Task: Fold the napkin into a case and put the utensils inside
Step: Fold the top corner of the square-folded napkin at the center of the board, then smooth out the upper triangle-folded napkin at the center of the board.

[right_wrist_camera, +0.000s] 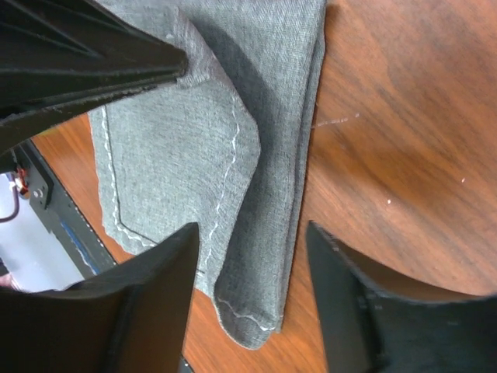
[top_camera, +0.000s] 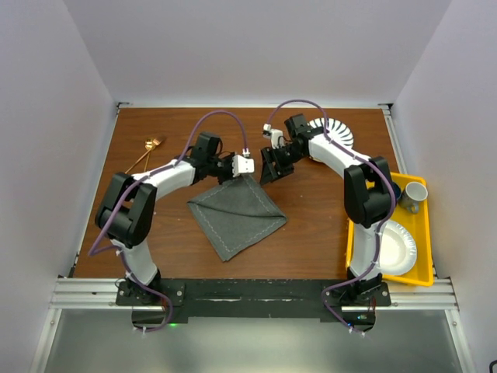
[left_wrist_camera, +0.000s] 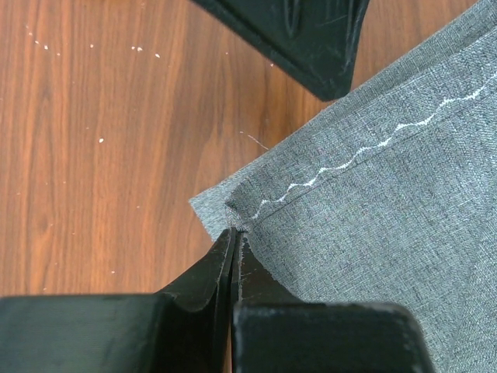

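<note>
While your left pincer (left_wrist_camera: 233,239) pinches only the far corner tip of the napkin (top_camera: 235,216), a quick pull could slip the hem free. Your right pincer (right_wrist_camera: 250,235), spread just beside that same corner, could bump it or drag the layers askew. The napkin lies mid-tabletop (top_camera: 318,225) as a dark grey diamond, doubled at this edge, with pale zigzag stitching. The utensils (top_camera: 149,149) sit well apart, far left.

The dark grey napkin (top_camera: 237,217), folded in layers with pale stitched hems, lies diamond-wise mid-worktop (top_camera: 311,225). The gold utensils (top_camera: 147,150), seemingly two lying close together, sit far left, well apart from it.
</note>
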### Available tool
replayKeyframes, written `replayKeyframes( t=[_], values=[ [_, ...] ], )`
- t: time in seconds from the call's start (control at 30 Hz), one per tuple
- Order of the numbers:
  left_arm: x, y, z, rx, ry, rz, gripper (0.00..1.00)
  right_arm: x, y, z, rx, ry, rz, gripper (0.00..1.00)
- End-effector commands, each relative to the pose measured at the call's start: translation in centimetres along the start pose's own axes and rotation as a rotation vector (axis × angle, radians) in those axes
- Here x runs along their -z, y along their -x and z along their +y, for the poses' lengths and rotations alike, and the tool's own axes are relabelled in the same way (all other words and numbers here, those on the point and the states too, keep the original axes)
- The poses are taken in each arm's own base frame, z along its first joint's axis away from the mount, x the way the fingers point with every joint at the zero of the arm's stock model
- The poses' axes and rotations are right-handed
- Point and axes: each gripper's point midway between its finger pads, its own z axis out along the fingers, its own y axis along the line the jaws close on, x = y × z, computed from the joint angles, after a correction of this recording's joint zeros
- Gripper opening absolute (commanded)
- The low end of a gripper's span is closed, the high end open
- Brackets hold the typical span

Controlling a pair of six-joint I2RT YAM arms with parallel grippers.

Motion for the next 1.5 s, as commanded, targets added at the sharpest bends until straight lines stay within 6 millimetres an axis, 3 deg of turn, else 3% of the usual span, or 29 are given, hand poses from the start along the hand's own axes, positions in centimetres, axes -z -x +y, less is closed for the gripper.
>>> replayKeyframes(
  t=[0.0, 0.03, 0.07, 0.17, 0.2, 0.23, 0.3, 0.33, 0.4, 0.43, 0.5, 0.53, 0.57, 0.6, 0.73, 0.9, 1.03, 1.2, 1.47],
  values=[
    [-0.2, 1.5, 1.1, -0.018, -0.001, -0.057, 0.02, 0.9, -0.7, 1.1, 0.021, 0.022, 0.008, 0.55],
    [-0.2, 1.3, 1.1, -0.011, -0.003, -0.051, 0.08, 1.0, -0.9, 0.9, 0.02, 0.015, 0.014, 0.55],
    [-0.3, 1.1, 1.1, 0.011, -0.002, -0.041, 0.2, 1.1, -0.9, 0.9, 0.024, 0.012, 0.018, 0.56],
    [1.0, 0.7, 3.4, 0.123, 0.092, -0.009, 0.44, 2.3, -0.9, 1.5, 0.059, 0.011, 0.013, 0.57],
    [1.8, 1.3, 4.3, 0.149, 0.107, -0.032, 0.47, 3.2, -0.4, 2.1, 0.083, 0.017, -0.011, 0.58],
    [3.9, 1.7, 5.6, 0.229, 0.151, -0.057, 0.5, 3.8, -0.3, 2.9, 0.095, 0.039, -0.026, 0.58],
    [6.2, 3.0, 6.0, 0.309, 0.145, -0.121, 0.55, 5.3, 0.5, 4.5, 0.127, 0.067, -0.079, 0.58],
    [8.4, 3.6, 6.3, 0.402, 0.17, -0.146, 0.57, 5.4, 0.2, 5.4, 0.126, 0.108, -0.087, 0.58],
    [9.8, 4.2, 5.0, 0.498, 0.125, -0.185, 0.6, 5.8, 0.3, 6.5, 0.128, 0.12, -0.112, 0.6],
    [10.8, 3.9, 3.8, 0.563, 0.104, -0.168, 0.61, 5.4, -0.3, 6.6, 0.122, 0.116, -0.097, 0.66],
    [10.8, 2.6, 1.2, 0.622, 0.071, -0.125, 0.61, 4.4, -1.1, 6.7, 0.135, 0.097, -0.067, 0.66],
    [11.3, 2.6, 0.3, 0.628, 0.071, -0.122, 0.59, 3.7, -1.6, 6.3, 0.13, 0.075, -0.048, 0.6],
    [10.9, 1.2, -1.5, 0.667, 0.058, -0.093, 0.57, 3.1, -1.6, 5.8, 0.141, 0.039, -0.046, 0.58],
    [10.9, 1.0, -2.0, 0.684, 0.068, -0.091, 0.57, 2.7, -1.7, 5.5, 0.135, 0.023, -0.041, 0.56],
    [10.5, -0.8, -2.9, 0.794, 0.101, -0.034, 0.55, 1.1, -2.3, 3.3, 0.097, -0.048, 0.001, 0.56],
    [9.9, -3.0, -3.8, 0.863, 0.114, 0.041, 0.56, 0.2, -3.7, 2.2, 0.096, -0.082, 0.059, 0.59],
    [9.5, -4.5, -4.7, 0.893, 0.117, 0.086, 0.57, -0.4, -4.7, 2.0, 0.082, -0.077, 0.088, 0.57],
    [9.2, -6.0, -5.0, 0.916, 0.131, 0.143, 0.56, -1.2, -5.9, 1.5, 0.072, -0.069, 0.123, 0.45],
    [8.6, -6.5, -5.6, 0.931, 0.095, 0.155, 0.43, -1.5, -6.5, 1.8, 0.064, -0.031, 0.133, 0.42]
  ],
)
